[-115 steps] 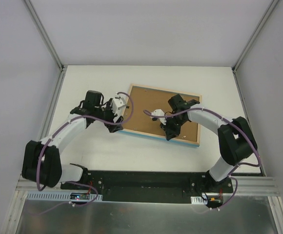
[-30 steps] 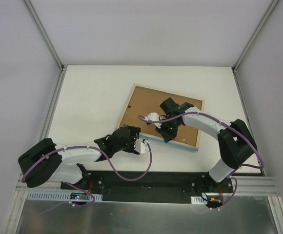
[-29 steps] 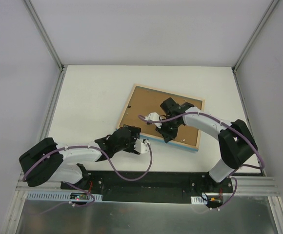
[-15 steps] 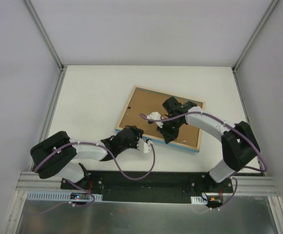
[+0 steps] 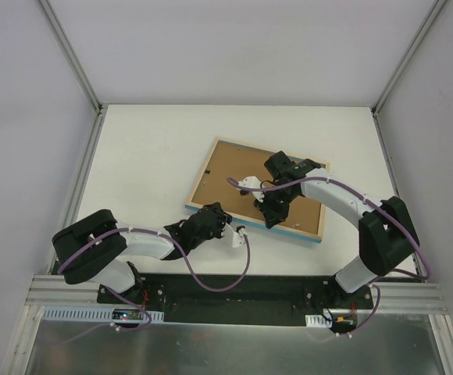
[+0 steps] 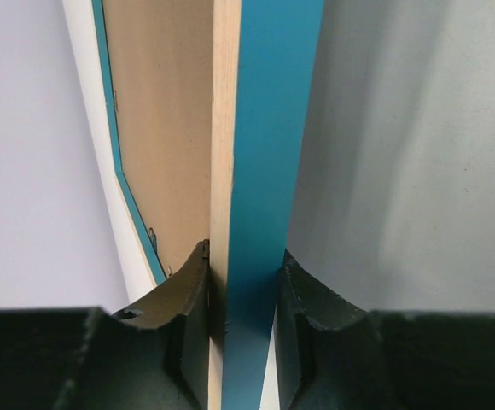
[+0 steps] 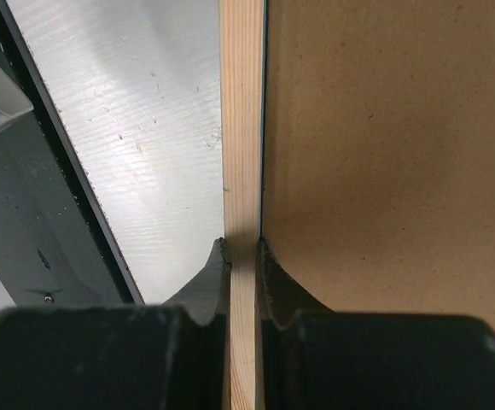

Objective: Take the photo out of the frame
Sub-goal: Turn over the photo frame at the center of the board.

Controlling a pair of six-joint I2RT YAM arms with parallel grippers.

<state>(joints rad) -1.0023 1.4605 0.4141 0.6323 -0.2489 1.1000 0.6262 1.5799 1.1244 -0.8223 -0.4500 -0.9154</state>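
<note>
The frame (image 5: 226, 168) lies face down at the middle of the white table, its brown back panel up and rimmed in pale wood. The photo is hidden under that panel. My left gripper (image 5: 225, 222) reaches in low from the near left. In the left wrist view the left gripper (image 6: 243, 282) is shut on the frame's near edge (image 6: 269, 128), one finger on pale wood, the other on turquoise. My right gripper (image 5: 276, 217) comes down over the back panel. In the right wrist view the right gripper (image 7: 243, 256) is shut on the pale wood rim (image 7: 241, 102).
White walls with aluminium posts close in the table on three sides. The black base plate (image 5: 234, 285) runs along the near edge. A small metal clip (image 6: 152, 235) sits at the back panel's border. The right arm's purple cable (image 5: 246, 183) loops over the panel.
My left gripper has come down to the frame's near edge and closed its jaws on it. The frame has shifted a little to the right. My right gripper keeps its hold on the rim.
</note>
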